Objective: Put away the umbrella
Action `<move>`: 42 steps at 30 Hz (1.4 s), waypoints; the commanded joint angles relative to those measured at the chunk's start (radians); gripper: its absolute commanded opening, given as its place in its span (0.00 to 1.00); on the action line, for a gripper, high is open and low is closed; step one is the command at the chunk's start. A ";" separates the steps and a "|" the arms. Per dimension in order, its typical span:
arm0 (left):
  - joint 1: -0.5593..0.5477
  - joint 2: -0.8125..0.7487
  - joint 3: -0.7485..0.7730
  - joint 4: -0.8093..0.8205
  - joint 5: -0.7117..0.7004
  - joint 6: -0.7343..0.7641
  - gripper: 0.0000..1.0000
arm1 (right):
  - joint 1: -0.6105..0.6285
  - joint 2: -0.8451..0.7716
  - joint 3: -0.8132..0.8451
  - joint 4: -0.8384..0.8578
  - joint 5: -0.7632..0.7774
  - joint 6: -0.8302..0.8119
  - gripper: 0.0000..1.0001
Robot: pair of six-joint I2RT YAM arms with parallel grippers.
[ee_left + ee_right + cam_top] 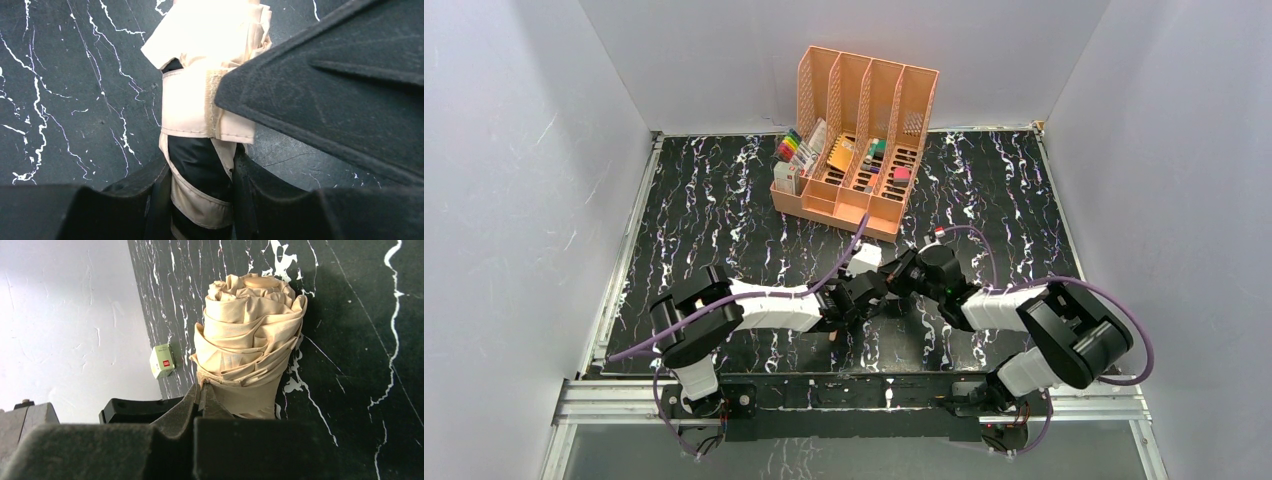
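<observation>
Now the umbrella (205,115) is folded into a bundle at about 6 o'clock from the middle of the worktop (724,200) in the top view, caught between the two arms. The left claw (200,167) pinches it, one finger on each side of the black-and-cream folds. The right claw (202,390) has its fingers pressed together, with the tip touching the fabric beside the wrap strap (212,105). Whether a thin edge of strap sits between them I cannot tell. The peach file organizer (854,110) stands at 12 o'clock, well apart, its slots partly filled with pens and small items.

My worry is the strap. If its fastening patch is not fully seated, the folds could spring out once the right claw lets go, and a loose canopy would likely not slide into a slot. A pull from the right claw while the left grips only one part of the bundle might twist it or drag it out of the pinch. A hard squeeze could bend the ribs inside. On the way to 12 o'clock, a drooping end may knock the organizer.
</observation>
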 commanded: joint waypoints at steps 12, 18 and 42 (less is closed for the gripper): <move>-0.076 0.100 -0.123 -0.201 0.194 0.032 0.00 | -0.011 0.188 0.111 0.194 -0.081 0.005 0.27; -0.082 0.040 -0.142 -0.176 0.214 0.060 0.00 | -0.014 0.235 0.078 0.260 -0.126 0.011 0.29; -0.077 -0.131 -0.195 -0.051 0.404 0.145 0.00 | -0.111 0.032 -0.043 0.110 -0.114 -0.075 0.35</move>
